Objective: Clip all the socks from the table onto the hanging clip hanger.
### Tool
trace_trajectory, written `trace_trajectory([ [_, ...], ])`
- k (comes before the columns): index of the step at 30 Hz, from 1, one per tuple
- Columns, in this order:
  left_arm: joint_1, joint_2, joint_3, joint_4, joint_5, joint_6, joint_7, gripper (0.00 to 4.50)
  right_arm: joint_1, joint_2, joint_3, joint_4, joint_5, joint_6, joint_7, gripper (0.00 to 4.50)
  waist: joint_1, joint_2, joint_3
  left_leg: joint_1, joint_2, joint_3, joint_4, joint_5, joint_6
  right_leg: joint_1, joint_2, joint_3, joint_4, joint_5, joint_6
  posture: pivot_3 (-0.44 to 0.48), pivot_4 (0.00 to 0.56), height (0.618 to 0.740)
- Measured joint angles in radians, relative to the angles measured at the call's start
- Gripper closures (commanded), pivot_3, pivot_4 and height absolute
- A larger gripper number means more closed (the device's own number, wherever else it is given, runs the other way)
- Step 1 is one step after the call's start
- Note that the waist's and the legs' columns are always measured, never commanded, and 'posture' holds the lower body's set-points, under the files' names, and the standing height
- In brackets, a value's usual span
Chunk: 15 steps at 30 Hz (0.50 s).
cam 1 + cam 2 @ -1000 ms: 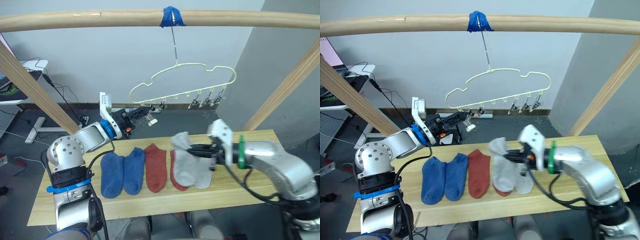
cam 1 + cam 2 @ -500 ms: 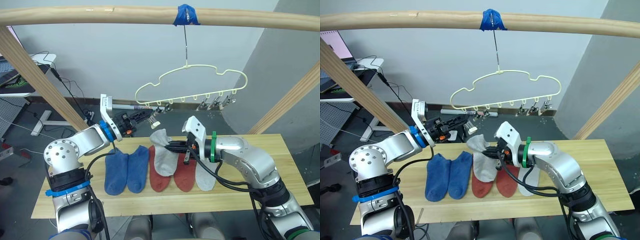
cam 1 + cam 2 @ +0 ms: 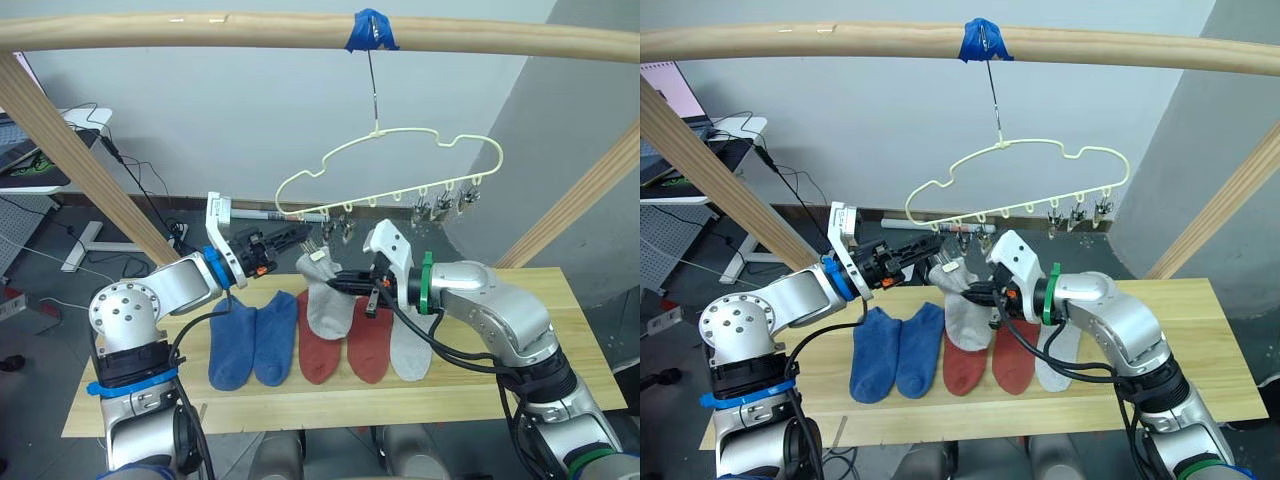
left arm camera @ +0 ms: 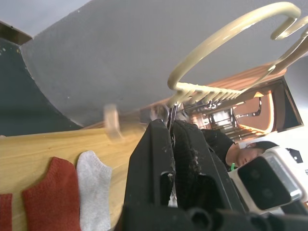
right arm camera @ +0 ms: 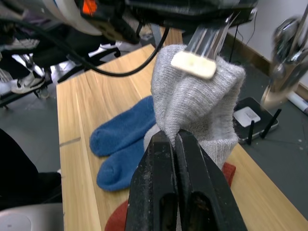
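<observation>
Grey sock [image 3: 962, 300] pinched in my right tool [image 3: 980, 292], left tool [image 3: 930, 246] squeezing a clip [image 5: 195, 64]; next, feed the cuff in.

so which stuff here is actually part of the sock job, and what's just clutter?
Job:
- grey sock held up by right gripper
- second grey sock, two red socks, two blue socks on the table
- clip hanger, a clip pinched by left gripper

Clutter:
- floor cables
- wooden rail

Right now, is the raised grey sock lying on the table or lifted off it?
Lifted: the grey sock hangs from the right gripper, shut on it, above the table.
</observation>
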Motion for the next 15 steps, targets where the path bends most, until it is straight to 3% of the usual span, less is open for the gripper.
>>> trace_trajectory([
  [4,0.014,0.01,-0.025,-0.016,0.005,-0.02,-0.025,4.5,0.0,0.004,-0.001,0.001,0.0,0.001,-0.01,4.49,0.0,0.0,0.0,0.0,0.0,0.0,0.0,0.0,0.0,0.0,0.0,0.0,0.0,0.0,0.0,-0.096,0.201,0.74],
  [7,0.029,0.022,-0.044,-0.046,0.018,-0.048,-0.049,3.68,-0.001,0.006,-0.001,0.009,-0.001,0.001,-0.012,4.5,0.0,0.0,0.0,0.0,0.0,0.0,0.0,0.0,0.0,0.0,0.0,0.0,0.0,0.0,0.0,-0.089,0.202,0.74],
  [9,0.033,0.023,-0.045,-0.051,0.016,-0.063,-0.061,2.89,-0.002,0.007,-0.001,0.02,-0.005,-0.002,-0.012,4.5,0.001,0.0,0.0,0.0,0.0,0.0,0.0,0.0,0.0,0.0,0.0,0.0,0.0,0.0,0.0,-0.085,0.203,0.74],
  [15,0.035,0.037,-0.044,-0.051,0.01,-0.08,-0.063,1.3,-0.007,0.011,-0.001,0.041,-0.011,-0.007,-0.012,4.5,0.001,0.0,0.0,0.0,0.0,0.0,0.0,0.0,0.0,0.0,0.0,0.0,0.0,0.0,0.0,-0.077,0.204,0.74],
])
